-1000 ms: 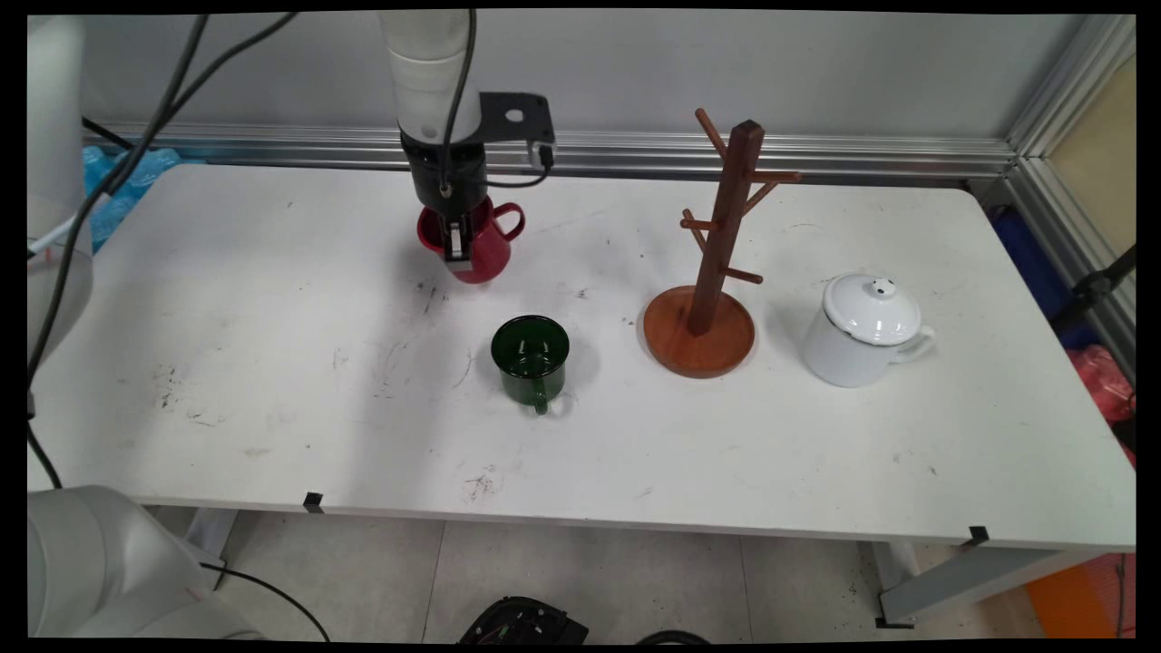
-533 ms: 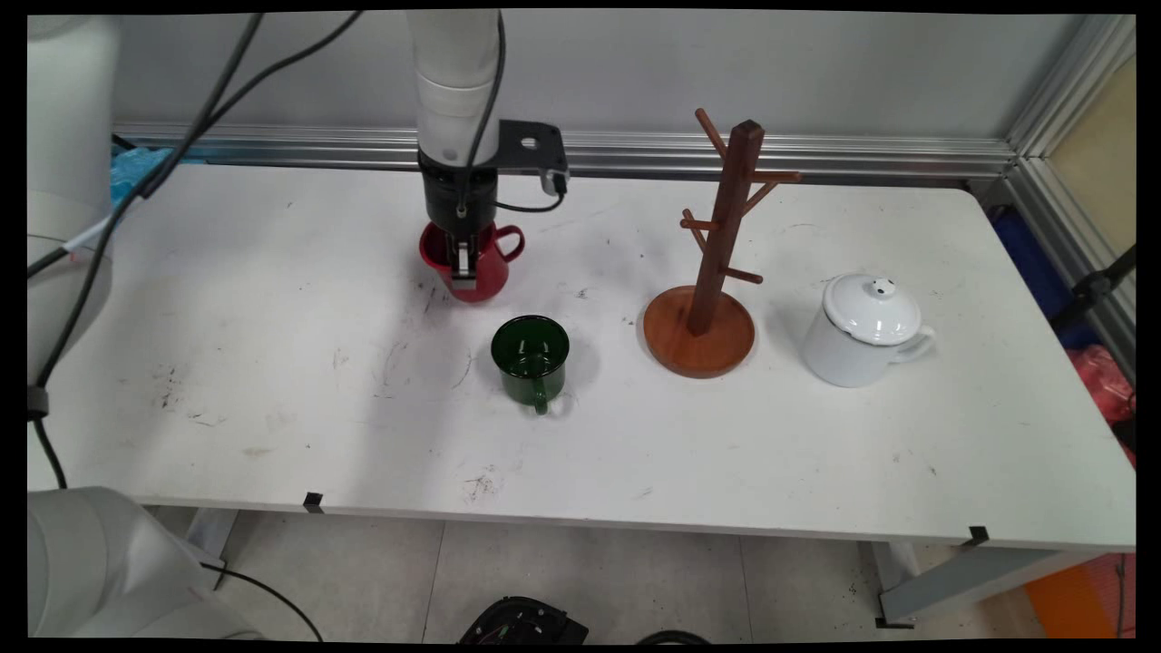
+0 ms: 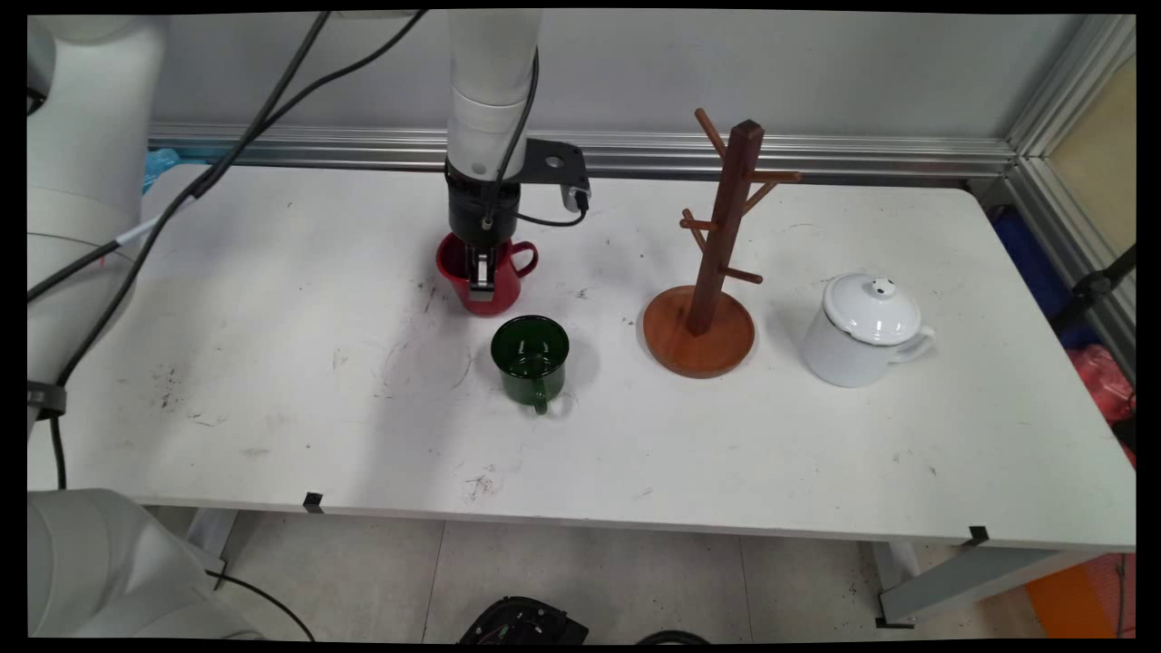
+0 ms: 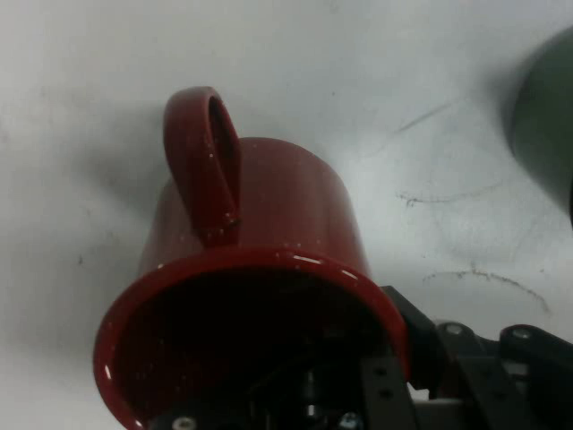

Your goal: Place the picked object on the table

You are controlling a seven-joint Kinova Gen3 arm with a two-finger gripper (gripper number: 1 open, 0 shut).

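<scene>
Main view: the gripper [image 3: 481, 283], clamped on the red mug's [image 3: 494, 292] rim, has carried it rightward and nearer, now just behind the green mug [image 3: 531, 358]. Hand view: one finger sits inside the red mug [image 4: 260, 296], above the table [image 4: 376, 81].

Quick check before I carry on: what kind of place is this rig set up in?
Probably a lab test bench, not a kitchen: a scuffed white table, an aluminium frame rail along a bare wall, and cups staged beside a wooden mug tree.
</scene>
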